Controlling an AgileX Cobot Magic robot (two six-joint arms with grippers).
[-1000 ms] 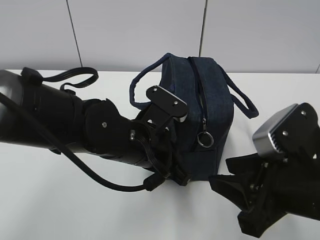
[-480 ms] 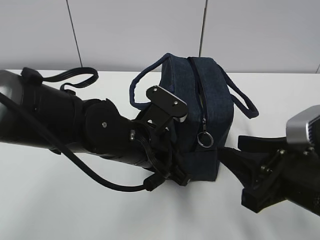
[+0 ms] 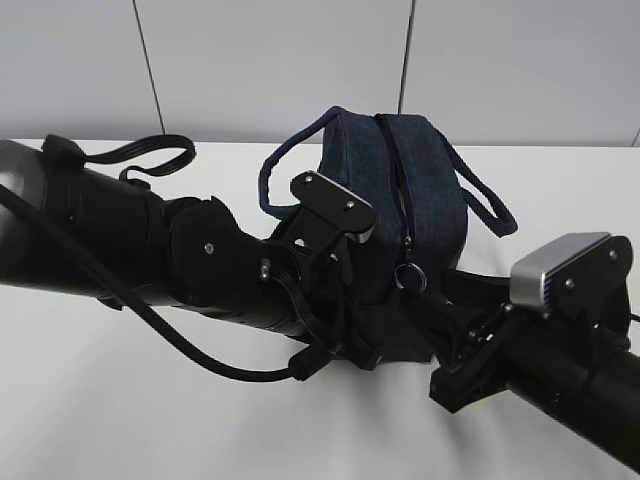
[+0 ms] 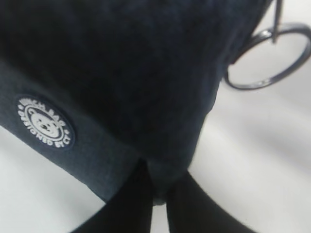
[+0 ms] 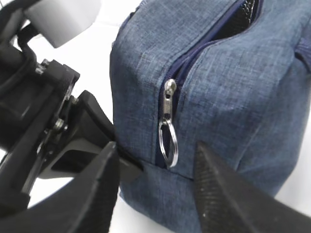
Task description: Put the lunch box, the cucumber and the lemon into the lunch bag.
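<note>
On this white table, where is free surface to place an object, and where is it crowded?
Free: the white table near the front left, below the black left arm, and the back right strip behind the dark navy fabric lunch bag. Crowded: the bag's near end, where both grippers meet by the metal ring pull.

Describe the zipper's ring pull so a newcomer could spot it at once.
Find the navy lunch bag in the middle of the white table, between the two black arms. On its near end, where the zipper runs down, hangs the ring pull: a thin silver hoop, the only shiny metal thing on the fabric, unlike the white round logo.
</note>
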